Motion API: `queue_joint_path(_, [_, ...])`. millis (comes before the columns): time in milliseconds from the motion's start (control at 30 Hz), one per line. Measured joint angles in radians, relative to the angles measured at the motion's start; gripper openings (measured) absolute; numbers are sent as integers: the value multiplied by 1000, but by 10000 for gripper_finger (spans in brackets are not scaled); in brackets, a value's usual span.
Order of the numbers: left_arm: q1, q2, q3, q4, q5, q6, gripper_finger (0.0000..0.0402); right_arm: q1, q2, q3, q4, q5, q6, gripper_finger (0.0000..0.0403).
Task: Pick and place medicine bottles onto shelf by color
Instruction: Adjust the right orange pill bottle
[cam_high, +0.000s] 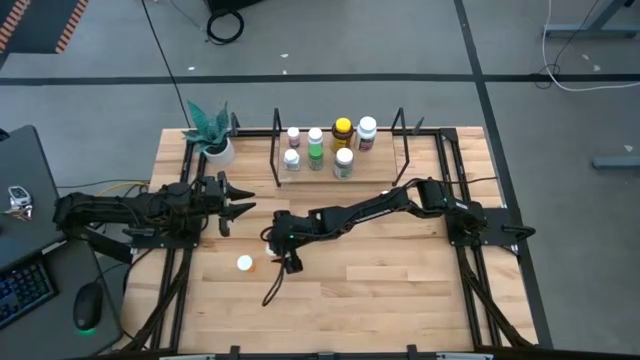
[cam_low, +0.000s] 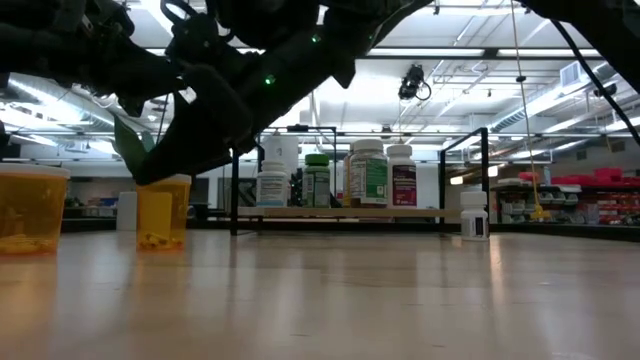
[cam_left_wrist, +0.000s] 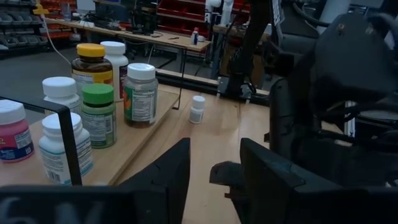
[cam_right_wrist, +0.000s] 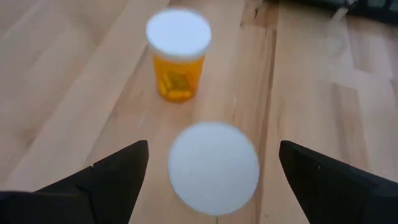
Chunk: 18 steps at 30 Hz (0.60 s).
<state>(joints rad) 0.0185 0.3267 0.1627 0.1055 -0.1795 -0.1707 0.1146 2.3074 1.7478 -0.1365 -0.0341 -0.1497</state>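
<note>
From above, the right pincer (cam_high: 291, 262) reaches across the counter (cam_high: 400, 290) toward a white-capped bottle (cam_high: 244, 263), while seven bottles already stand on the shelf (cam_high: 380, 178); the left pincer (cam_high: 238, 199) waits near the plant pot (cam_high: 219, 150).

At counter level, two orange bottles (cam_low: 163, 211) stand in front of the shelf.

The right wrist view shows wide-spread fingers (cam_right_wrist: 112, 177) flanking a white cap (cam_right_wrist: 213, 167), empty, a second orange bottle (cam_right_wrist: 178, 53) beyond. This looks like the pick step: next, descend squarely and close.
</note>
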Motion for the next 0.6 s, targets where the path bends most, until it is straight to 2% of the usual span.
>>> queue_joint_path(300, [0,0,0,0,0,0,138,-14,0,-41,39,-5,23,369])
queue_joint_path(600, [0,0,0,0,0,0,149,-20,0,-41,40,-20,44,369])
